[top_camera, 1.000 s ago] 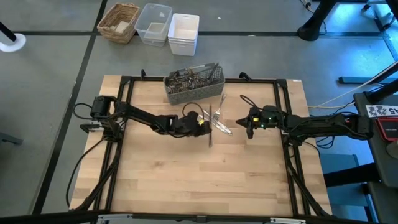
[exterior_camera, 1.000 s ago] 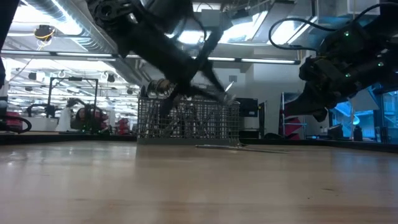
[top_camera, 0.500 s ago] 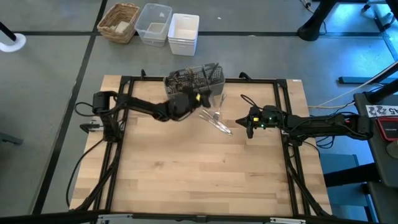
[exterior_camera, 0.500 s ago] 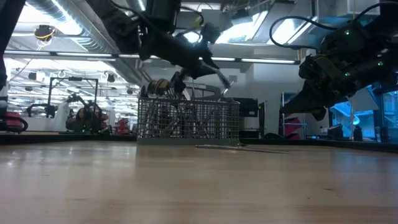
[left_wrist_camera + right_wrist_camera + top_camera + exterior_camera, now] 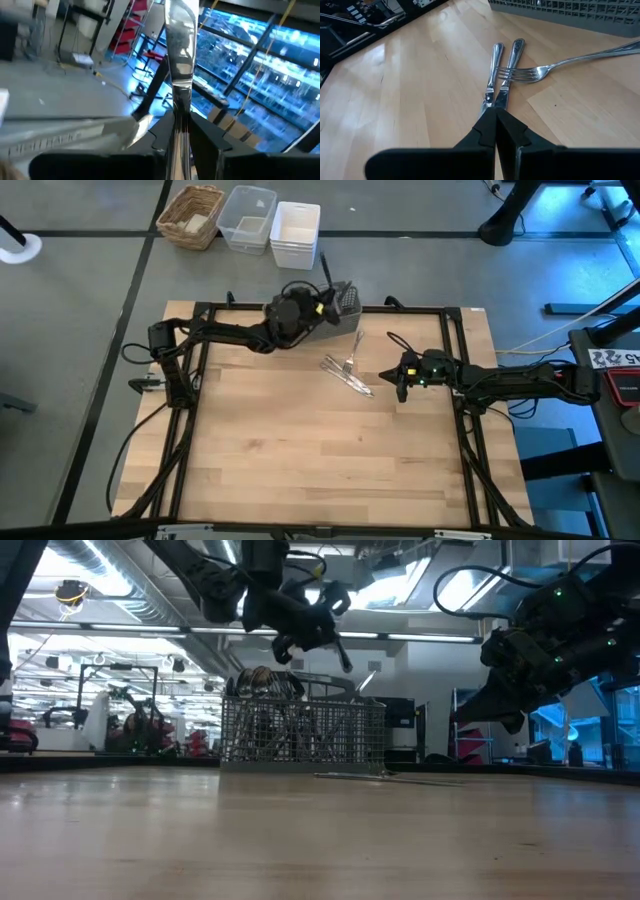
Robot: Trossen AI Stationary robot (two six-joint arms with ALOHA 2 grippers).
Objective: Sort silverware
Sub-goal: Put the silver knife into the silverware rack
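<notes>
A table knife (image 5: 179, 65) is pinched between the fingers of the left gripper (image 5: 318, 300), its blade rising away from them in the left wrist view. In the high view this gripper sits at the upper centre of the frame, directly above the grey mesh caddy (image 5: 343, 302), with the left arm reaching in from the frame's left edge of the table and bent up toward the far rim. In the low view the held knife (image 5: 340, 652) slants down toward the caddy (image 5: 302, 732) top, clear of it.

On the wooden table (image 5: 300, 450), just below and right of the caddy, lie two knives (image 5: 499, 75) side by side with a fork (image 5: 555, 67) laid across their handles, its tines touching them. The right gripper (image 5: 402, 376) hovers just right of this cluster, fingers pressed together on nothing, pointing at the knives.

A wicker basket (image 5: 191, 215) and two plastic bins (image 5: 272, 226) stand on the floor beyond the table, at upper left.
</notes>
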